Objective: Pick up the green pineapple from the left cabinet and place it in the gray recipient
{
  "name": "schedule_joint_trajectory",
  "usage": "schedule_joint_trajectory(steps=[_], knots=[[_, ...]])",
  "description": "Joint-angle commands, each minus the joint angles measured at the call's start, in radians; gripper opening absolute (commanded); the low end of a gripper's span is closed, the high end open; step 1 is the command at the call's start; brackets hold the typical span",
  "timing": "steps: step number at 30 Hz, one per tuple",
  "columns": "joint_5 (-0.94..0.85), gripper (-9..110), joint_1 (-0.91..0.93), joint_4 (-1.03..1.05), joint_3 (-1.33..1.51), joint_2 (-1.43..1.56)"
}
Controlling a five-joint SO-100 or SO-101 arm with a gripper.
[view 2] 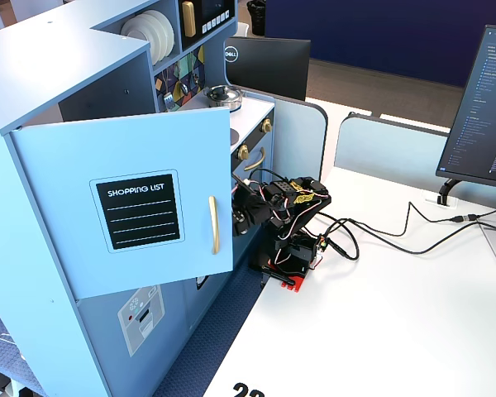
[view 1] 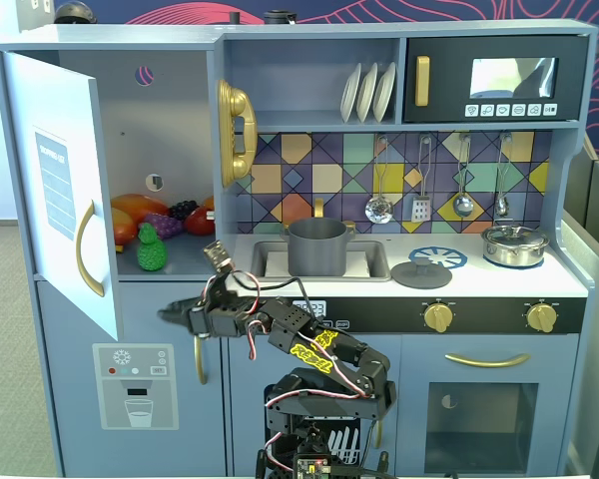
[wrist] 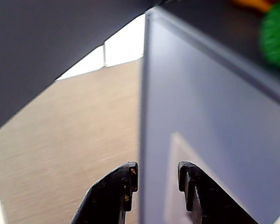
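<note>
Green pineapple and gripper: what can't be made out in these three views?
- Green pineapple: in the wrist view, a blurred green patch cut off by the right edge.
- In a fixed view, the open cabinet door hides most of the cabinet's inside, fruit included.
- Gripper: small and dark against the kitchen front in a fixed view; the wrist view shows only its fingertips, apart.

Bright green pineapple [view 1: 151, 249] above the black gripper [view 1: 168, 315]; beside it, purple grapes [view 1: 164, 224]; dark gray pot [view 1: 316, 246]; backsplash [view 1: 319, 180] of multicoloured triangles.
</note>
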Motion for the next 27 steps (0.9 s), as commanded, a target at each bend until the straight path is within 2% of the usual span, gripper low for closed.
schedule_joint_trajectory(steps=[1,3,8,11,27], knots=[[-0.046,0,0.095,-0.041,-0.087,-0.051],[-0.034,2,0.133,-0.043,-0.11,-0.069],[-0.006,30,0.164,-0.206,-0.109,-0.1],[-0.025,40,0.195,-0.207,-0.147,-0.132],[0.015,39,0.258,-0.456,-0.282,-0.477]])
